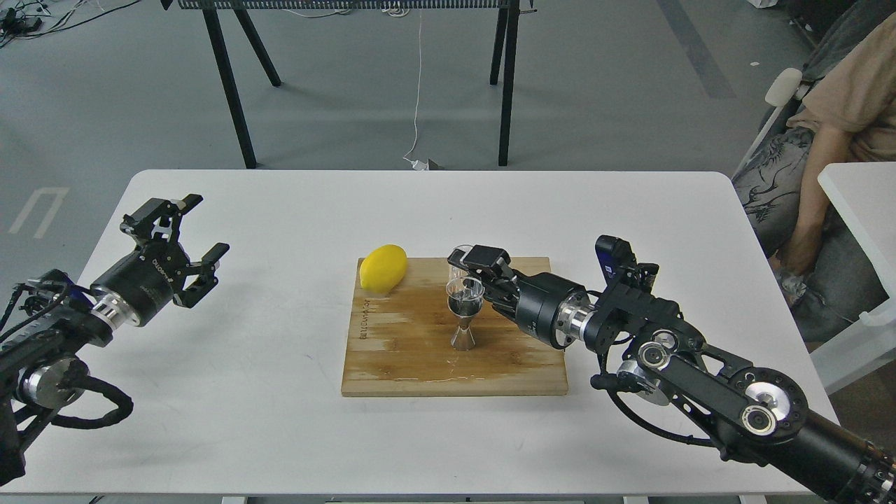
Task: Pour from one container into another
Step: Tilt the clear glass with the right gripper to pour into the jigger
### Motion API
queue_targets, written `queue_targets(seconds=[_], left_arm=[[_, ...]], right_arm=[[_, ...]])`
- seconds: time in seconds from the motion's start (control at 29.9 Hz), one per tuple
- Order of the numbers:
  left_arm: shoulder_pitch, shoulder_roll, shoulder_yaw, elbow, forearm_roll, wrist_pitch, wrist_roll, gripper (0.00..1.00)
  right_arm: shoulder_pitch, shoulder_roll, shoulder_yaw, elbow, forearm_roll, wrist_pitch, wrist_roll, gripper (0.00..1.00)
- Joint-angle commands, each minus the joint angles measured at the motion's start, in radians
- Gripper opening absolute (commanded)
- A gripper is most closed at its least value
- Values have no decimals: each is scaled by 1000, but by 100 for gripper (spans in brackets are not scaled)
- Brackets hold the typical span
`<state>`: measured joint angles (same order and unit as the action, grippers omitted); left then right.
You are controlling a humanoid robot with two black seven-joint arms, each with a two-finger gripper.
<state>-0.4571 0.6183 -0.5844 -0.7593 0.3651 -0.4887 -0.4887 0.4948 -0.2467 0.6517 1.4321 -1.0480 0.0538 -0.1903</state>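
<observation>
The steel jigger (463,323) stands upright near the middle of the wooden board (420,357). Dark liquid shows in its top cup. Directly above it my right gripper (470,271) is shut on the clear glass tumbler (465,277). The tumbler is tilted, its rim low over the jigger's mouth. Whether rim and jigger touch I cannot tell. Far to the left, over the table, my left gripper (190,241) is open and holds nothing.
A yellow lemon (383,267) lies on the board's back left corner. The board sits on a white table (245,392). A seated person (833,133) is at the right, beyond the table's edge. Wet streaks mark the board by the jigger.
</observation>
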Motion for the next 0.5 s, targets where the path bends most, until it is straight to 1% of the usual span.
queue_targets(seconds=[0.0,0.3,0.47], left_arm=[[0,0,0,0,0,0,0,92],[0,1,0,0,0,0,0,92],[0,0,0,0,0,0,0,92]], right_arm=[[2,0,-3,-1,-41,0,2,37],[5,0,-18,-12,-93,0,3,37],[7,0,-26,-12,-101,0,12,37]])
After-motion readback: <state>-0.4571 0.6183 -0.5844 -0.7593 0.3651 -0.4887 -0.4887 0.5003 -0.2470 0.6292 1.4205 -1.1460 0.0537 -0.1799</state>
